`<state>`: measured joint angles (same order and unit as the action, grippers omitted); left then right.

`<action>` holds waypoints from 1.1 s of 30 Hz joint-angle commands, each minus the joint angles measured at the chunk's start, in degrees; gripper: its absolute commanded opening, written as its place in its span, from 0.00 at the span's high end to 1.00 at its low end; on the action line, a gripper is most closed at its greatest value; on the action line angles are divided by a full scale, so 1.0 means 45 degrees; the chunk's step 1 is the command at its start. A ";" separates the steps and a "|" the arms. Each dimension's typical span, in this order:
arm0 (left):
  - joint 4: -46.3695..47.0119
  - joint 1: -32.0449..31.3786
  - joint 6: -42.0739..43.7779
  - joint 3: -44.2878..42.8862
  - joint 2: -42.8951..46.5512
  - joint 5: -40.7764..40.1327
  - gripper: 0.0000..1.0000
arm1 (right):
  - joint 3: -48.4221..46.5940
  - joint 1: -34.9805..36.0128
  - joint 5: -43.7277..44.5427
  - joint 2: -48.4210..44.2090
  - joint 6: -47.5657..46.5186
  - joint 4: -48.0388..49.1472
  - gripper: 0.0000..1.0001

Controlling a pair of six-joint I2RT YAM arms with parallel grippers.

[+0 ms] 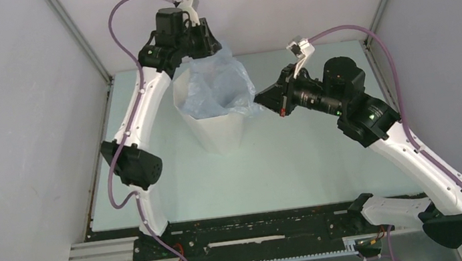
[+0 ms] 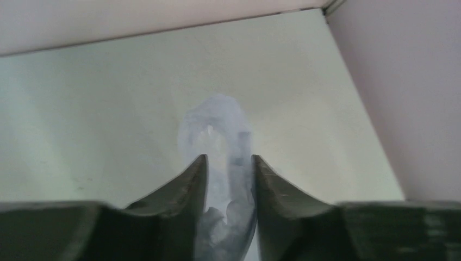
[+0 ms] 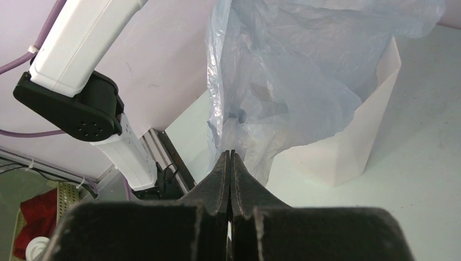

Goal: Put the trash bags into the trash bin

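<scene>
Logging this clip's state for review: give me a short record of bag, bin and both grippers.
bin: trash bin upright on table
bag: trash bag partly inside, bunched above the rim, spilling over its right side
left gripper: jaws apart, film between them
right gripper: jaws shut, tips at bag's edge; grip unclear
task: not done

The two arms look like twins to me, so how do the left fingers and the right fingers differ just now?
The left fingers stand apart, with bag film in the gap; the right fingers are pressed together. The left fingers are up at the bag's top, over the far side of the bin; the right fingers are higher, at the bag's side. Both pairs are dark and close to the bag.
</scene>
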<state>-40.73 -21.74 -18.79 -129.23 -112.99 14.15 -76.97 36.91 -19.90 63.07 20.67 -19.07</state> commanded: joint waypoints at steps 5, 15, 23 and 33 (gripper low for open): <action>0.1671 0.0881 -0.1057 0.0146 0.2210 -0.1397 0.89 | -0.0028 -0.0328 0.1707 -0.0162 0.1828 0.0045 1.00; 1.0289 0.3073 -0.5960 0.9215 0.7334 0.0229 1.00 | -0.0025 -0.1789 0.1370 0.0845 0.5157 0.0421 1.00; 1.4527 0.3599 -0.8453 1.4233 1.0062 0.0779 1.00 | -0.0044 -0.3394 -0.2204 0.0616 0.3942 -0.1934 0.47; 1.4009 0.3587 -0.8460 1.5006 1.1287 0.0775 1.00 | -0.2906 -0.3580 -0.2496 0.1165 0.2262 -0.2779 0.01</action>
<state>20.25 -5.96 -56.27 -60.97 -65.17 16.84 -84.62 19.99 -28.95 68.38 37.23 -31.66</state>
